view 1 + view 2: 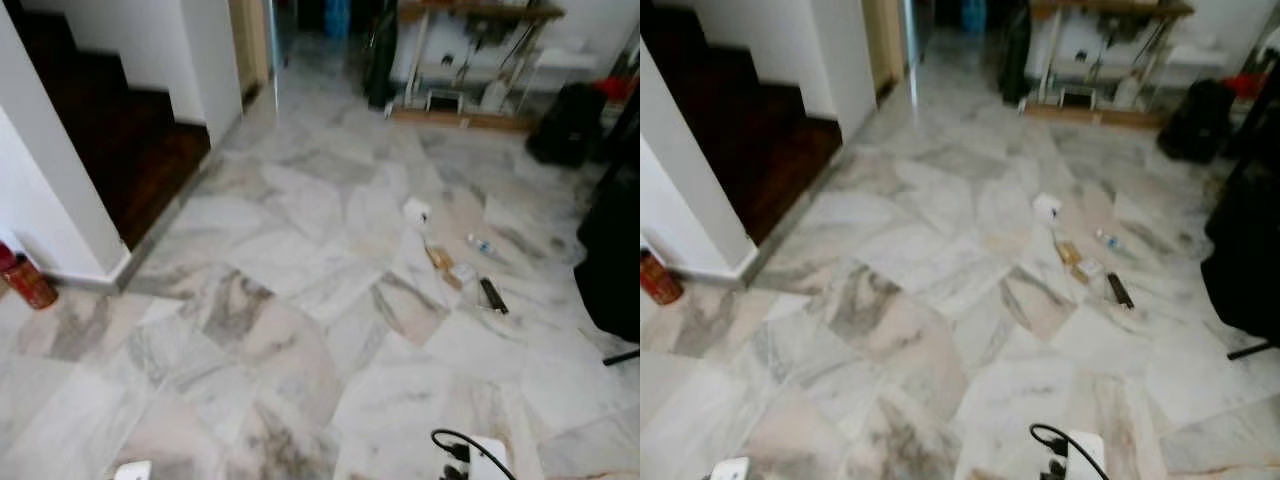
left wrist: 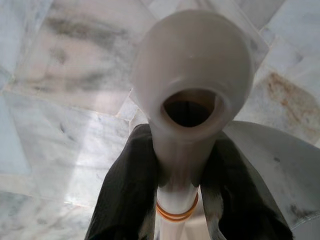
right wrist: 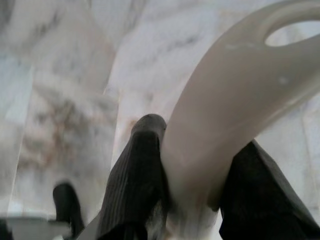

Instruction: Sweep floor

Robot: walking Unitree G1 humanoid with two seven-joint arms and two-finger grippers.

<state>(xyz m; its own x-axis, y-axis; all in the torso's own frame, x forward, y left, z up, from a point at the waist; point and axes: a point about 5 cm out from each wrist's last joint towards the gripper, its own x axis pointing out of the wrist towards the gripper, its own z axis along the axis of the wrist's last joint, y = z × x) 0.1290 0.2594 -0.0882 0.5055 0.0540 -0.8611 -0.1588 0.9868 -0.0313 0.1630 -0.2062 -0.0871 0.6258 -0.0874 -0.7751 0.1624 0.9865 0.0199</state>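
In the left wrist view my left gripper [image 2: 182, 145] is shut on a white round handle [image 2: 192, 65] with a hole in its end cap and orange bands lower down. My right gripper [image 3: 200, 145] is shut on a curved white plastic handle [image 3: 240, 90] with a hanging hole. Litter lies on the marble floor [image 1: 280, 300] ahead to the right. It includes a crumpled white piece [image 1: 416, 211], a small clear bottle [image 1: 482, 245], a brown wrapper [image 1: 438, 258], a pale packet [image 1: 462, 272] and a black stick-like item [image 1: 493, 295].
Dark wooden stairs [image 1: 130, 150] rise at the left behind a white wall corner [image 1: 90, 220]. A red extinguisher [image 1: 25, 278] stands by that wall. A shelf unit [image 1: 470, 60] and a black bag [image 1: 565, 125] stand at the back. A large black object [image 1: 612, 250] blocks the right.
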